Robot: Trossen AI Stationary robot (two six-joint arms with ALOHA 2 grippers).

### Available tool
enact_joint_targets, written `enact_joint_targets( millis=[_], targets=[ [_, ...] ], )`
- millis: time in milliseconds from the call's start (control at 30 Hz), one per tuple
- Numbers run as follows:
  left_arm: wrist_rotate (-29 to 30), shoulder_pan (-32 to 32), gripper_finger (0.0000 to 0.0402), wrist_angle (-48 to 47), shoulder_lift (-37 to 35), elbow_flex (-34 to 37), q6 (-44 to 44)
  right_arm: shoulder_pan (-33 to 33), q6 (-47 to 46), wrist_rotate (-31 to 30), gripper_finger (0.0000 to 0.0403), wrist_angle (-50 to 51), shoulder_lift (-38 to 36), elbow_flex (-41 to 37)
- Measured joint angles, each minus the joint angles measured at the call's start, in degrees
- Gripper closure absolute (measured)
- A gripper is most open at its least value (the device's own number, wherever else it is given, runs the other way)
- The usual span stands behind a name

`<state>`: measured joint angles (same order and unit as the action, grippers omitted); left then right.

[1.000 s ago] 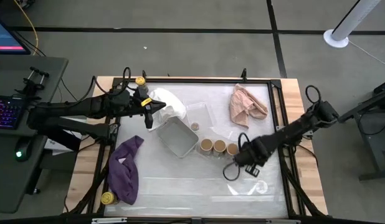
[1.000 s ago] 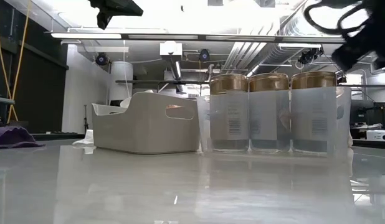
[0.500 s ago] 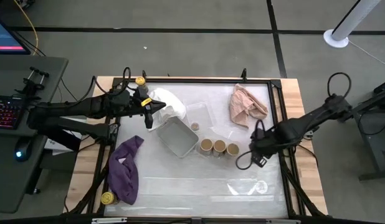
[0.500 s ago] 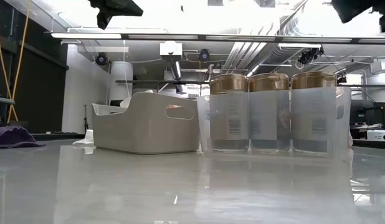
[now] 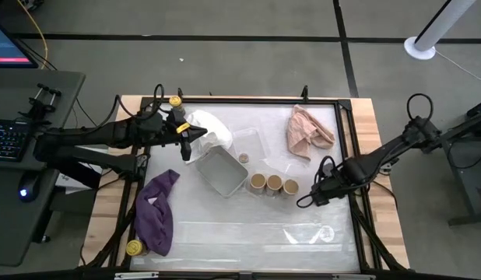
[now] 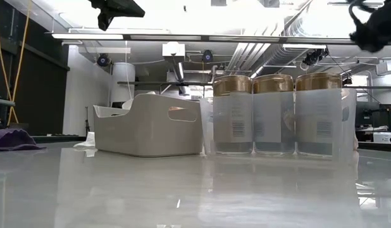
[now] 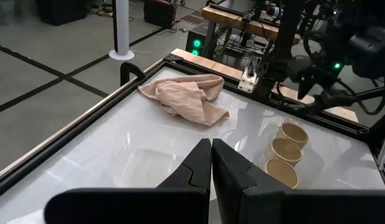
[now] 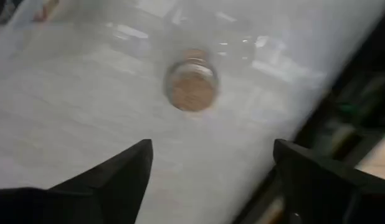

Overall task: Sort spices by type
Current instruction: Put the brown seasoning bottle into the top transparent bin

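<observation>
Right tool [image 8: 208, 171] open, apart from jar [image 8: 191, 86]

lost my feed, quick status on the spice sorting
Left gripper shut, parked over the white cloth. Right gripper open, empty, just right of the three tan-top jars lined up beside the grey tray. Nothing blocking.

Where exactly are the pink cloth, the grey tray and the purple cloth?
pink cloth [image 5: 306, 131], high view, middle of its folds
grey tray [image 5: 211, 176], high view, its rim nearest the purple cloth
purple cloth [image 5: 156, 213], high view, its middle
</observation>
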<state>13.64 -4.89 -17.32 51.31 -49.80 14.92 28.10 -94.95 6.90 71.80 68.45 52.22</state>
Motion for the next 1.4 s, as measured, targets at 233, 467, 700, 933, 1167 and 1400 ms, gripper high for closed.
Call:
enact_joint_targets(
  millis=[233,467,700,933,1167,1400],
  targets=[
    [-0.02,0.02,0.0401,-1.44,0.0,0.02,0.04,-0.09,-4.23,-2.94,0.0053,-11.04,0.02,-5.57],
    [-0.03,0.02,0.0401,-1.42,0.0,0.02,0.04,-0.09,-8.62,-2.37,0.0053,-14.59,0.13,-9.95],
    [-0.03,0.02,0.0401,-1.4,0.0,0.02,0.07,-1.15,-10.66,-2.37,0.006,-17.41,0.17,-14.05],
    [-0.03,0.02,0.0401,-1.38,0.01,0.02,0.15,-2.77,-9.42,-3.95,0.0121,-18.1,0.17,-15.01],
    [-0.03,0.02,0.0401,-1.38,0.0,0.02,0.17,-3.37,-6.74,-4.03,0.0189,-18.53,0.62,-15.01],
    [-0.04,0.04,0.0401,-1.38,0.02,0.02,0.98,-3.38,-6.59,-2.29,0.021,-20.38,4.21,-14.66]
  ],
)
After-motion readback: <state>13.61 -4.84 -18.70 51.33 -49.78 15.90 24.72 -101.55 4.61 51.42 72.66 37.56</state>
